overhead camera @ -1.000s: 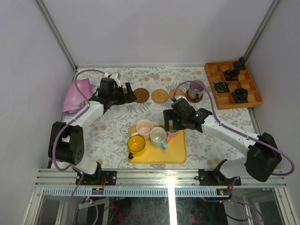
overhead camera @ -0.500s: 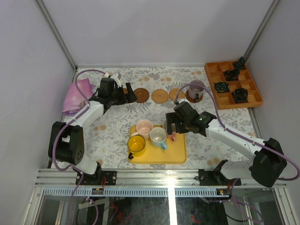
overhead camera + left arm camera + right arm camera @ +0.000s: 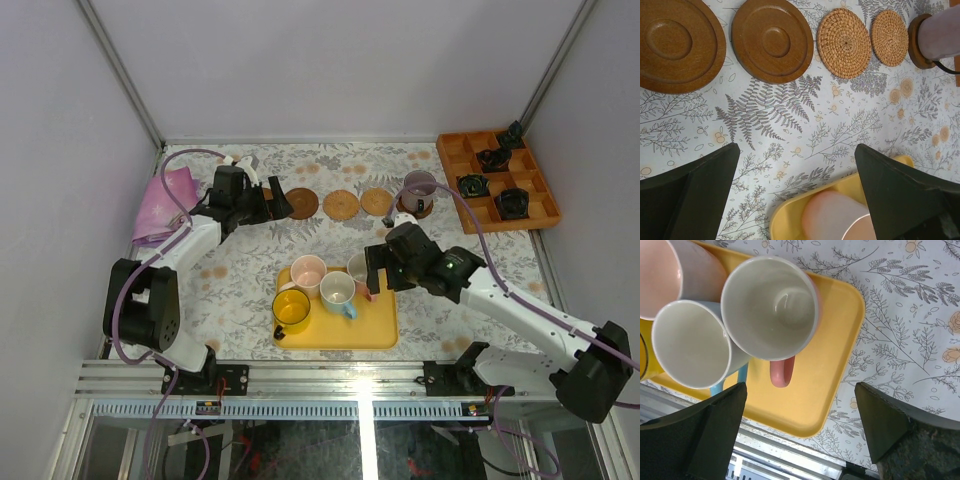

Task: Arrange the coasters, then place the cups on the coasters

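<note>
Four cups stand on the yellow tray: yellow, pale pink, light blue and salmon, its handle pointing at the camera. My right gripper hovers open just above the salmon cup, nothing between its fingers. At the back lies a row of coasters: two dark wooden ones and two lighter woven ones. The mauve cup stands on a further wooden coaster. My left gripper is open by the leftmost coaster.
An orange compartment tray holding small black gadgets sits at the back right. A pink cloth lies at the back left. The metal frame rail runs along the table's near edge.
My right arm has pulled nearer and to the right over the tray, uncovering the woven coaster beside the mauve cup. The left arm has not moved.
</note>
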`<state>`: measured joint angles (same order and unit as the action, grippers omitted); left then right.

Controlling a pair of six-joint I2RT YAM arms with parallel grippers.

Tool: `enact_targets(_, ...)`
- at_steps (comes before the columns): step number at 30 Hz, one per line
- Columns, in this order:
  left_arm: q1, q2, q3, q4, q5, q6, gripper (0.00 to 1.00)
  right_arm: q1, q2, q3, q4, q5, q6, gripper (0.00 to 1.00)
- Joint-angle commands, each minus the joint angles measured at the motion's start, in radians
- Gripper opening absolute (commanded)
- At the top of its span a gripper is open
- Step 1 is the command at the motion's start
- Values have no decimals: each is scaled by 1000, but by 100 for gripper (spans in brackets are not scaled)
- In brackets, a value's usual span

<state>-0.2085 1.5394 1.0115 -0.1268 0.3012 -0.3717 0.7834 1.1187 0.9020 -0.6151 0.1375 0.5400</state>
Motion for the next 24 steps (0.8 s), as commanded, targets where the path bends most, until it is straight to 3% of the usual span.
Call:
enact_targets(1,0,13,-2,53,19,-16,100,11,9,-32,17,-14,-6,95)
enact_targets(13,0,11,4,25,4,1,100,24,107,-91,181,-52,-20,86)
enact_targets(24,0,18,5,13,-2,8,100,38,208,-92,239,-77,-48,71)
